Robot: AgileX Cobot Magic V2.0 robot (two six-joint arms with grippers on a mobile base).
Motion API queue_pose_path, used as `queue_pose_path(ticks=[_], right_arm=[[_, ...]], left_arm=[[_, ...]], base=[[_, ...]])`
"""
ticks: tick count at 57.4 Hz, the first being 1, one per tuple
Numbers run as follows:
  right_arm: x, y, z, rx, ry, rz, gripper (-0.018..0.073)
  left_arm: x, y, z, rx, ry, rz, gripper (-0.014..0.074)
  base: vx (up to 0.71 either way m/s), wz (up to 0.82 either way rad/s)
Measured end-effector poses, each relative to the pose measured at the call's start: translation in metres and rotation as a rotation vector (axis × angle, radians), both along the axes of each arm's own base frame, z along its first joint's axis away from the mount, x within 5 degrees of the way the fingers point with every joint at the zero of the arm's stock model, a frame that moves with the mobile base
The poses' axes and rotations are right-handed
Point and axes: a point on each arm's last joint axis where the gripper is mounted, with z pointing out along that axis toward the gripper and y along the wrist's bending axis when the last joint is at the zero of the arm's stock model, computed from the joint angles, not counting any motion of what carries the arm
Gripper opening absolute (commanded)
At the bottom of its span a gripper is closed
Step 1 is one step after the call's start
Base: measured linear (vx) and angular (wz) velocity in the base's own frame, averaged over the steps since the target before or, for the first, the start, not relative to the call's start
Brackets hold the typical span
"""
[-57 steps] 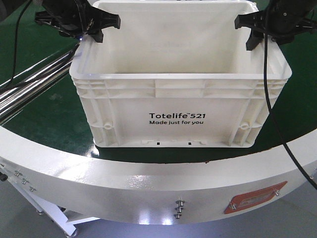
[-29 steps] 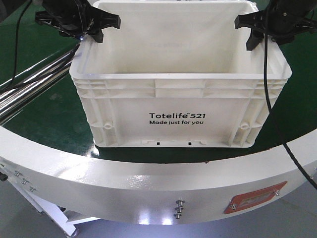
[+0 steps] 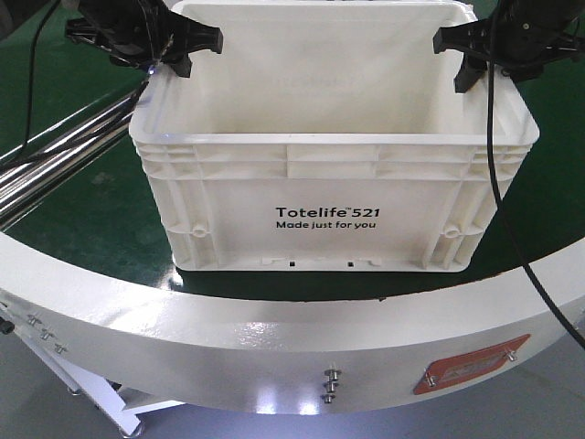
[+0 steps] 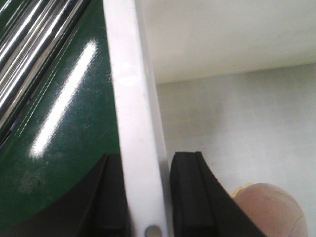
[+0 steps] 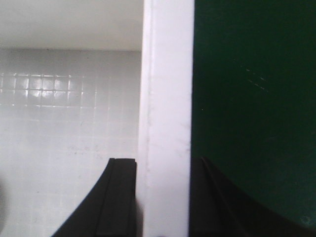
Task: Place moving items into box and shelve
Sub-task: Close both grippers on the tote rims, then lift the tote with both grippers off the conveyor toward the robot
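Nearest, a curved white painted metal rim (image 3: 274, 320) with one orange-red plate (image 3: 471, 370) screwed on. Just behind it, on the dark green tabletop (image 3: 82, 219), one large white rectangular plastic crate (image 3: 329, 183), upright, open side up, long axis lying left to right, black-printed long wall facing the camera. Off to its left, shiny metal bars (image 3: 55, 155) running diagonally. At the far corners, two black grippers reaching down from above: left gripper (image 3: 169, 55) astride the left short wall, right gripper (image 3: 462, 64) astride the right one. Seen from each wrist, one finger inside the crate and one outside, pressed against the wall, clamped on the rim. Inside, just beside the left gripper's inner finger (image 4: 192, 197), one dull brownish rounded fruit (image 4: 269, 210), with a sliver of yellow-orange (image 4: 242, 188) at its edge, too little to identify.
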Motion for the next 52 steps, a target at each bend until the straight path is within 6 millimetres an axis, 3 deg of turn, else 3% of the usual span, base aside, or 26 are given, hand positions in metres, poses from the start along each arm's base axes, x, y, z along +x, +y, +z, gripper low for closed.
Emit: queue_pose_path(ticks=[42,52], right_arm=[[-0.011,-0.003,0.022,-0.05,-0.067,0.018,-0.0005],[-0.012,-0.003,0.024,-0.043,-0.072,0.019,-0.0005]], left_arm=[[0.004,-0.003,0.005,-0.018,-0.07,-0.019,-0.0001],[-0.003,-0.001,0.017,-0.025,-0.094,-0.017,-0.0001]], base=[[0.0,0.0],[0.0,0.0]])
